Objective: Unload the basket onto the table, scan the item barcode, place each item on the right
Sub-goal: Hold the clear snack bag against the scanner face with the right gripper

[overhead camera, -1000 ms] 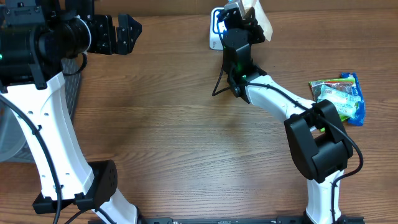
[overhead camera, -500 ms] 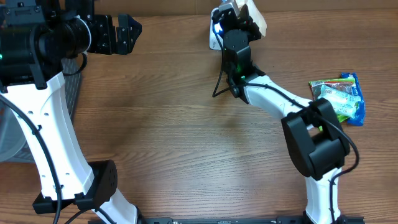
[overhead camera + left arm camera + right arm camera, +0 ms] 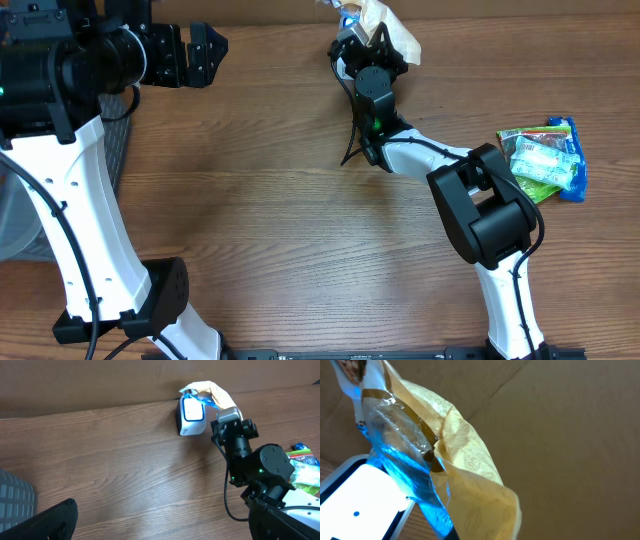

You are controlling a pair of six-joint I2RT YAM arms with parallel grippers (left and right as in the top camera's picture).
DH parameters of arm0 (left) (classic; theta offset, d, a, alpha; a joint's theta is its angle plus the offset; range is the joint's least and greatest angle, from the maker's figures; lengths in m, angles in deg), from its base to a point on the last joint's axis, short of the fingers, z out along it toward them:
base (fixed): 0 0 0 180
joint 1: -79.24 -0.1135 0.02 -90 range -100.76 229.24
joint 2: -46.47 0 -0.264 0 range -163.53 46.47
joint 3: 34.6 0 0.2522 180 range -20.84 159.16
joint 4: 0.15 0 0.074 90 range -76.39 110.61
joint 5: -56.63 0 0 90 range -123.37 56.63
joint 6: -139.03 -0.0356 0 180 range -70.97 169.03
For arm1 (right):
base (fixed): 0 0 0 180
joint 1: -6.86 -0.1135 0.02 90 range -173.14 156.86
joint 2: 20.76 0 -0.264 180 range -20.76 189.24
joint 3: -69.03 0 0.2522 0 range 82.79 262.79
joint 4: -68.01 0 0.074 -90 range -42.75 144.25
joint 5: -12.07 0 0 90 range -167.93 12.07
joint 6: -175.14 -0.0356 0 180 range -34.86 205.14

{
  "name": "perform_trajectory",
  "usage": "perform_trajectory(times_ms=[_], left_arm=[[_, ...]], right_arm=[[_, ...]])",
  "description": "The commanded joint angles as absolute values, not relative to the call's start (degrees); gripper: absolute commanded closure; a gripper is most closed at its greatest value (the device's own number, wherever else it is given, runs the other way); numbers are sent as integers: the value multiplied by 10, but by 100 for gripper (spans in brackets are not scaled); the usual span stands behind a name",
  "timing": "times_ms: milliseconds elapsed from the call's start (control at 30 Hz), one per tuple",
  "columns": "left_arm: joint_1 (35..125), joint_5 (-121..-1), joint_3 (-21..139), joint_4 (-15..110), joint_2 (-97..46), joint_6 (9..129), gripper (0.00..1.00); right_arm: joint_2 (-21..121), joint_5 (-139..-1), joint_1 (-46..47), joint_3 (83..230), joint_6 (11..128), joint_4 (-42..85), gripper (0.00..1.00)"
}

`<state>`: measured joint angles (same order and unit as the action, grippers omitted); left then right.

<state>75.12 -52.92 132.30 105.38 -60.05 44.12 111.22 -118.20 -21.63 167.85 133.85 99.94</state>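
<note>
Overhead view first: finds the right gripper (image 3: 365, 45) at the far edge of the brown wooden table (image 3: 260, 200), pinched fully shut on a tan crinkled plastic snack packet (image 3: 392, 28) with a clear window. Holds it off the wood, just beside and above a small white box-shaped barcode scanner (image 3: 191, 416) with a glowing face. Judging from the right wrist view, hangs forward of the fingers, long axis slanting down toward the lit face, lower end bathed in blue light close over it; touching or apart, cannot tell. Looks thin, wrinkled and glossy, with no barcode visible in any view. Probably calls for a small turn of the wrist to present the printed side. Leaves the left gripper (image 3: 188, 55) well apart at the table's far left, spread wide, holding nothing, plainly the higher of the two.
</note>
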Motion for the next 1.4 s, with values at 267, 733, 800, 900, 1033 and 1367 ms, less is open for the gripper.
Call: perform_trajectory(times_ms=[267,733,800,900,1033,1367], left_arm=[[754,-537,1326,1053,-604,430,0],[754,-537,1326,1053,-604,430,0],[754,-537,1326,1053,-604,430,1],[754,-537,1326,1053,-604,430,0],[754,-537,1326,1053,-604,430,0],[755,-538,1326,1053,-604,430,0]], right_arm=[[1114,-1216,-219,1684,1347,1000,96],[1114,-1241,-239,1684,1352,998,96],[1114,-1241,-239,1684,1373,1025,96],[1114,-1238,-239,1684,1411,1062,96],[1114,-1227,-239,1684,1446,1085,96],[1114,-1127,-211,1684,1450,1084,96]])
